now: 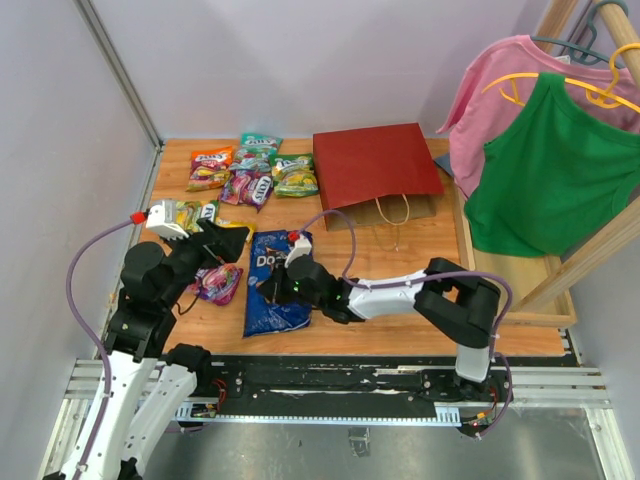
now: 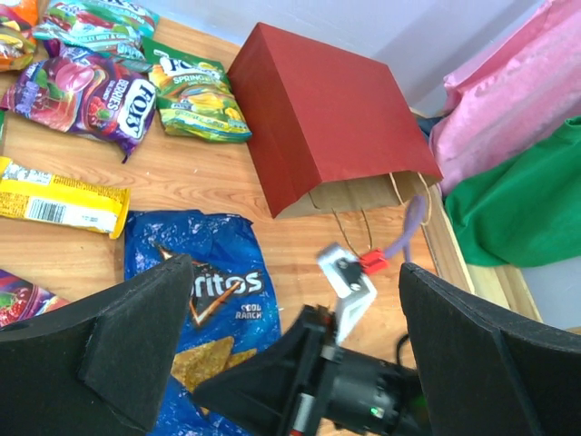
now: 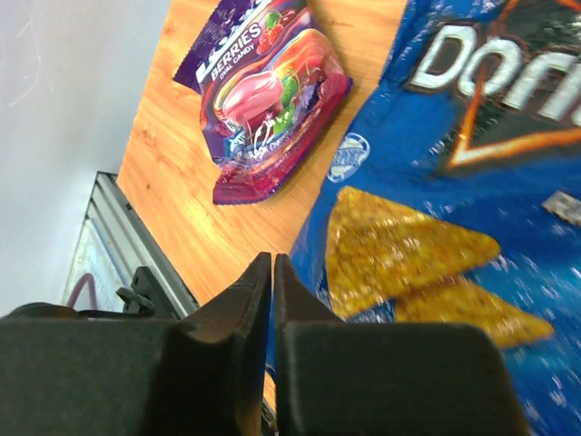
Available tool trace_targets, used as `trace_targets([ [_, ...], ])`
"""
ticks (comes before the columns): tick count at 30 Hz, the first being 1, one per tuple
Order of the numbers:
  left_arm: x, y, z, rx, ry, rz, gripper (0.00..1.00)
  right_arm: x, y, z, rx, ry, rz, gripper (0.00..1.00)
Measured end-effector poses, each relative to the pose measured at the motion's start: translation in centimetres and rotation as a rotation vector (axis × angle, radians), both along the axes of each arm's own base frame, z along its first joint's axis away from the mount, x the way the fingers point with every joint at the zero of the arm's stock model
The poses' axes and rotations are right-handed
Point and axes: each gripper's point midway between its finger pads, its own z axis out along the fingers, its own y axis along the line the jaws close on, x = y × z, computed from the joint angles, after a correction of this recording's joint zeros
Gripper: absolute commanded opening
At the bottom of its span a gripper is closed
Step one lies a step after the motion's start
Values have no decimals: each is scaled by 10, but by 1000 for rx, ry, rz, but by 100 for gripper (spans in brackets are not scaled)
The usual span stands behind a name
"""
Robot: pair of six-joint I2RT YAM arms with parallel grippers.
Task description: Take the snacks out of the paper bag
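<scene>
Left claw (image 2: 295,265): wide apart, lol
Right claw (image 3: 273,263): together, at the big blue foil Doritos bag (image 3: 472,163) edge
Dark red paper shopping bag (image 1: 375,165): flat, 1 o'clock of that

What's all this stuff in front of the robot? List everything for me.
Table: one, wooden.
Paper bag: one, dark red, lying flat, far middle.
Candy packets: about six, orange, teal, purple, green; most far left, one purple by the left arm.
Doritos bag: one, blue, near middle.
Yellow bar: one, left of it.
Shirts: two, pink shirt and green shirt, hanging right.
Left gripper: open.
Right gripper: shut, at the Doritos bag's edge.
</scene>
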Motion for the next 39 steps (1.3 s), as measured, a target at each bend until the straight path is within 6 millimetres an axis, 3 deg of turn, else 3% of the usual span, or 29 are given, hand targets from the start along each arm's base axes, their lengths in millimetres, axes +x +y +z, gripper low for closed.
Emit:
trace_targets([
  [5, -3, 2, 7, -2, -14, 9, 100, 17, 21, -18, 4, 30, 77, 1],
  [10, -3, 4, 7, 1, -10, 18, 100, 36, 13, -60, 16, 136, 68, 1],
  [16, -3, 4, 5, 2, -5, 19, 100, 51, 9, -61, 87, 184, 35, 1],
  [25, -2, 4, 4, 7, 1, 19, 100, 73, 36, -60, 125, 170, 11, 1],
  [32, -3, 6, 3, 16, 5, 25, 100, 80, 38, -56, 107, 145, -6, 1],
  [33, -3, 6, 4, 16, 4, 25, 100, 80, 36, -53, 101, 132, -2, 4],
  [36, -3, 6, 4, 16, 3, 25, 100, 72, 23, -39, 79, 88, 18, 30],
  [39, -3, 6, 5, 16, 2, 25, 100, 63, 2, 8, 96, 5, 25, 43],
])
